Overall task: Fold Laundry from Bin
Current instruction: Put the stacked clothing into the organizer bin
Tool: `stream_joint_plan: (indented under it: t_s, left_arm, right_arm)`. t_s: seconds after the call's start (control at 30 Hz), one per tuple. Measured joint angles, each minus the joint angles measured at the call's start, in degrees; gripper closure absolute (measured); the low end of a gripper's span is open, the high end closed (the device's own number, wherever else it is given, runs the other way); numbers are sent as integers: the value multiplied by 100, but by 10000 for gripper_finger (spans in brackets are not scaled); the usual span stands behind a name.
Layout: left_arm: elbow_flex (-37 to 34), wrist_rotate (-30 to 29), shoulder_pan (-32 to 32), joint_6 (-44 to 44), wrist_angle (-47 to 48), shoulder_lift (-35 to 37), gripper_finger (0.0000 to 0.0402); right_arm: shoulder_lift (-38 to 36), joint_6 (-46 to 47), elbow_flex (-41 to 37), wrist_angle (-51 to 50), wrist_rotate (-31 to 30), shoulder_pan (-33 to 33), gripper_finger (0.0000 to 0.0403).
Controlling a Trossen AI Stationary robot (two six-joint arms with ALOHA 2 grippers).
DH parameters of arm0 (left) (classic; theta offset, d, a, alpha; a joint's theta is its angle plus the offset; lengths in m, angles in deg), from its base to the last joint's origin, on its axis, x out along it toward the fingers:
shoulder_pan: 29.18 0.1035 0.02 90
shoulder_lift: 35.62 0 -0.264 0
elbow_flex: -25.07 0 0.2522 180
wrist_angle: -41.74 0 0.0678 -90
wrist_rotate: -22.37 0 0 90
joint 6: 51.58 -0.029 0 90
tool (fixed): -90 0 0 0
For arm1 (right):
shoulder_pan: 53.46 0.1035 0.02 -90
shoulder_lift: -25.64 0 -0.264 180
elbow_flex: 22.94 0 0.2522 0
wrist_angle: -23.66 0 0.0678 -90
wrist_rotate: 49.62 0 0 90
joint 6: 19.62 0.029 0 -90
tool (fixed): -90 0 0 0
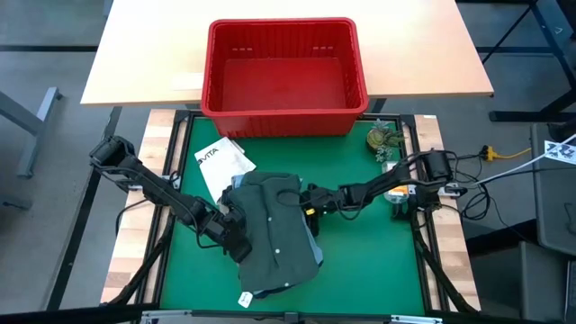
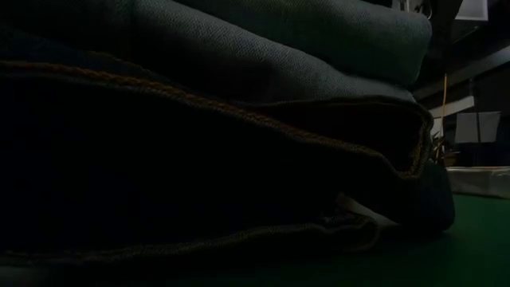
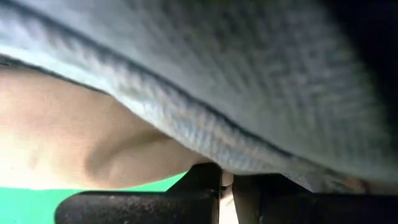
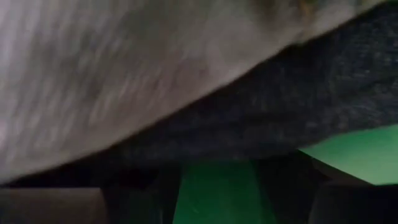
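So there's one stack of laundry sitting a bit toward 7 o'clock from the middle of the green mat. Top piece is a dark olive-green garment, soft woven cloth with a couple of tiny pale buttons, roughly a tilted rectangle. Under it, dark denim with orange-tan stitching along the seams shows in the low view, folded in thick rounded layers. I count at least two garments in the pile, can't tell beyond that.

One red bin at 12 o'clock, hard plastic, rectangular, thick rim, small slots in the walls. Looks bare inside.

Two arms. The left gripper is at the stack's 9 o'clock edge, pinched tight on the cloth's edge; its wrist view shows ribbed grey-blue fabric draped right over the fingers. The right gripper is at the 3 o'clock edge, jaws spread wide, tips tucked against the pile; can't tell if it actually has any cloth.

One white tote bag pokes out at the stack's 11 o'clock.
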Motion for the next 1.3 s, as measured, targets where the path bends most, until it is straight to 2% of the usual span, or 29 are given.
stream_joint_plan:
  t_s: [0.1, 0.4, 0.7, 0.8, 1.03, 1.3]
  left_arm:
    - [0, 2, 0, 0, 0, 0, 388]
    - [-7, 50, 0, -4, 32, 0, 388]
    - [0, 8, 55, -21, 615, 4, 388]
    - [0, -42, 74, -21, 785, 7, 388]
    - [0, -24, 74, -19, 828, 7, 388]
    - [0, 94, 76, -6, 824, 7, 388]
  right_arm:
    - [34, 436, -13, 382, 88, 2, 203]
    - [48, 1094, 441, 450, 313, 74, 203]
    - [571, 1435, 803, 476, -495, 759, 203]
    - [732, 1439, 921, 461, -534, 800, 203]
    - [745, 1517, 1175, -32, -603, 793, 203]
    - [728, 1529, 1468, -1075, -686, 793, 203]
